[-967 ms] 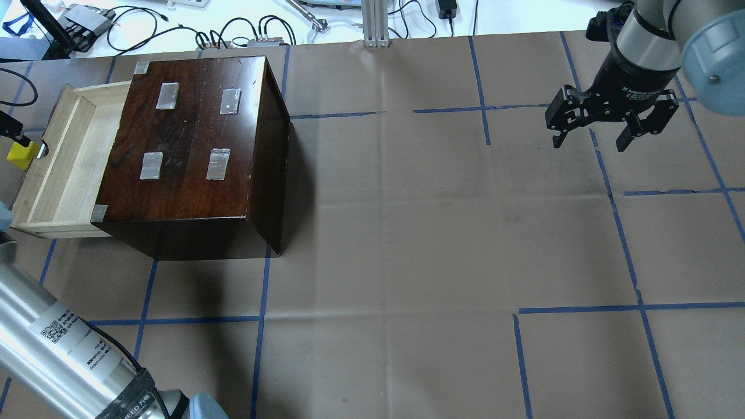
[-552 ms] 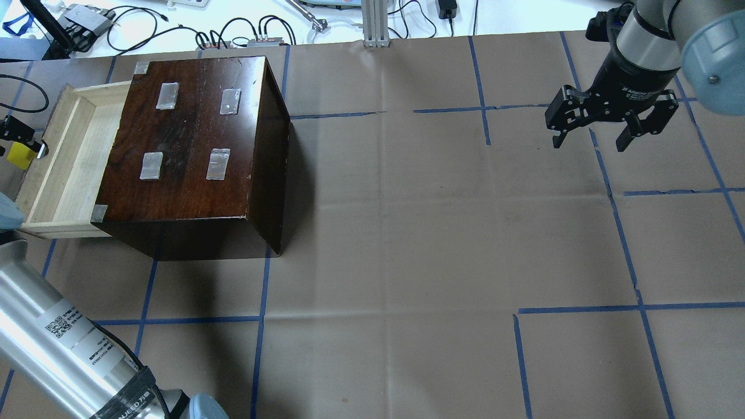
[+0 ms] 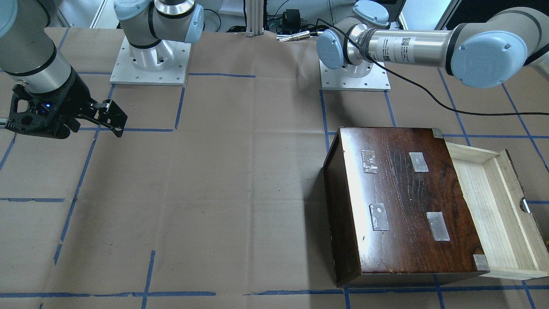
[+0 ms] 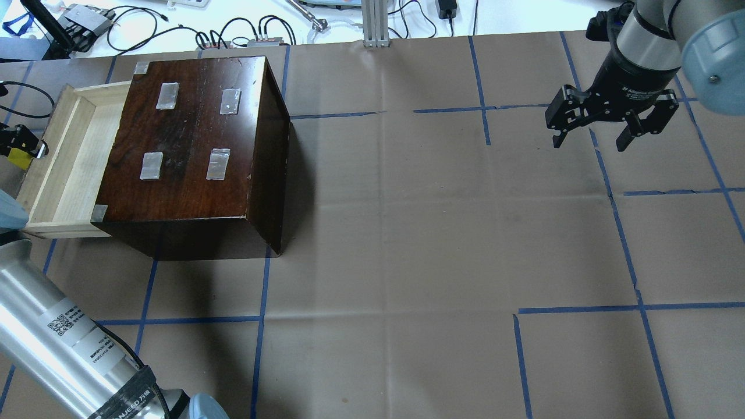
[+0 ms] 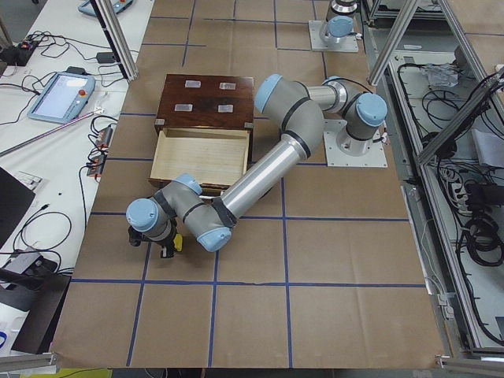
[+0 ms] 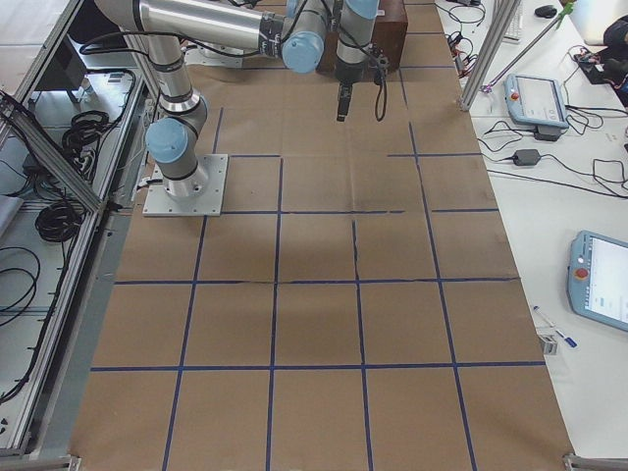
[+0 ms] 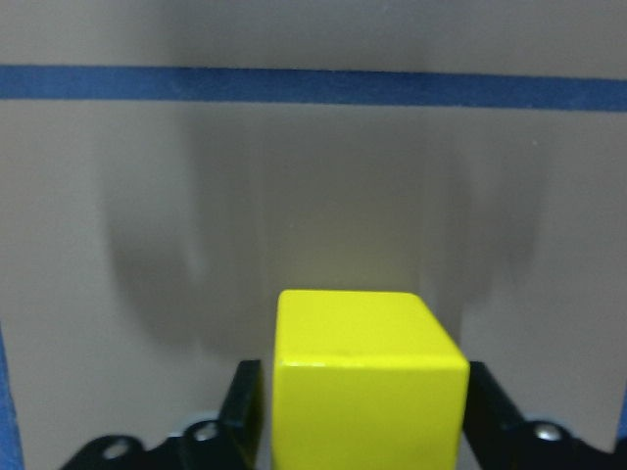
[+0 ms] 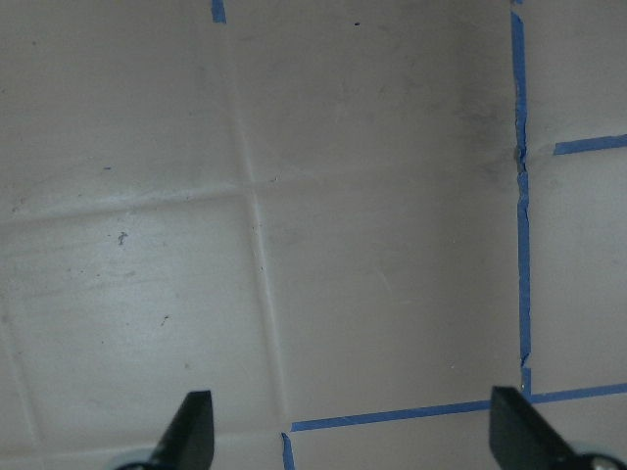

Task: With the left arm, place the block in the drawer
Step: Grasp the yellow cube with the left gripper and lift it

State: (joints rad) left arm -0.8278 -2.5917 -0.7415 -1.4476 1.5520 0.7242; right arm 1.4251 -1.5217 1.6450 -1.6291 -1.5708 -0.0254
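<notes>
The yellow block (image 7: 367, 382) sits between the fingers (image 7: 245, 406) of my left gripper (image 7: 364, 431), which is closing on it. In the overhead view the left gripper (image 4: 17, 145) is at the far left edge, with the block (image 4: 19, 160) just outside the notched front of the open pale wood drawer (image 4: 64, 157). The left wrist view shows only brown paper and a blue tape line below the block. In the exterior left view the block (image 5: 179, 242) rests on the table in front of the drawer (image 5: 201, 153). My right gripper (image 4: 591, 139) is open and empty, far off to the right.
The dark brown cabinet (image 4: 192, 139) with tape patches stands behind the drawer; it also shows in the front-facing view (image 3: 407, 201). The left arm's black cable (image 3: 429, 94) trails over the table. Cables and gear lie beyond the far edge (image 4: 233, 29).
My left gripper has moved a little further down, around the block, and shows more at the view's edge. The right arm has not moved.
</notes>
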